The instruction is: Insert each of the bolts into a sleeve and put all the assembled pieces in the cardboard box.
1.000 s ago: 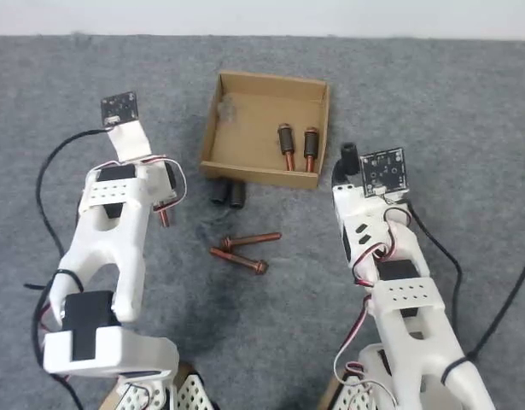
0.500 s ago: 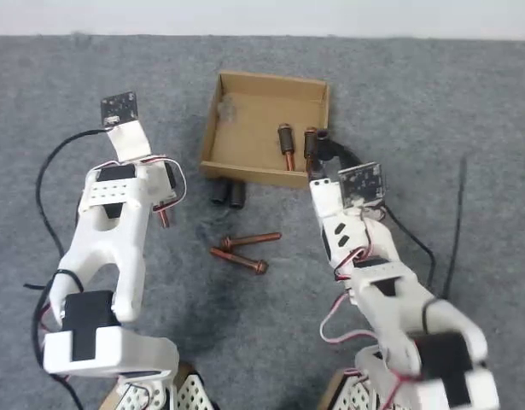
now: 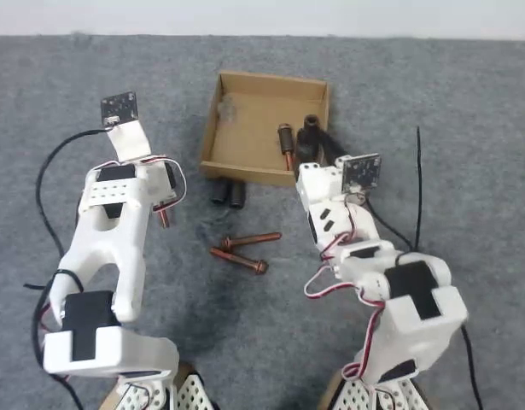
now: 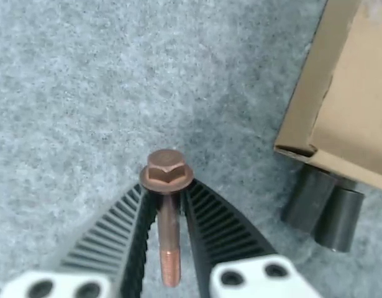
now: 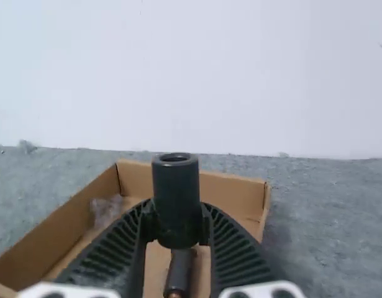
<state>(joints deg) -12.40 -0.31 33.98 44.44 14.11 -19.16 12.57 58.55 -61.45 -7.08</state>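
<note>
Right pincer (image 5: 176, 216): fingers pressed onto a dark sleeve (image 5: 175, 185), which stands out past the fingertips with its open end showing. An assembled piece shows under the sleeve between the fingers; it lies in the box below. In the high view this pincer hangs over the right part of the cardboard box (image 3: 271, 80), above the box floor. Left pincer (image 4: 168, 194): ribbed fingers pinching a copper bolt (image 4: 169, 239) by its shaft, the hexagonal flanged head just beyond the fingertips and the threaded end pointing back toward the wrist. It is held over the carpet to the left of the box, apart from it. Box contents: two assembled pieces (image 3: 286, 145), each a dark sleeve on a copper bolt, one lying just beside the right pincer and one below it, and a pale scrap (image 3: 225, 108) in the far left corner. Outside the box: two loose sleeves (image 3: 229, 194), dark, side by side and touching each other, against the near wall at its left end. Nearer the arms: two loose bolts (image 3: 245, 249), copper, lying close together on the grey carpet (image 3: 433, 94) between the two arms. Carpet covers the whole table; a pale wall rises behind it.
</note>
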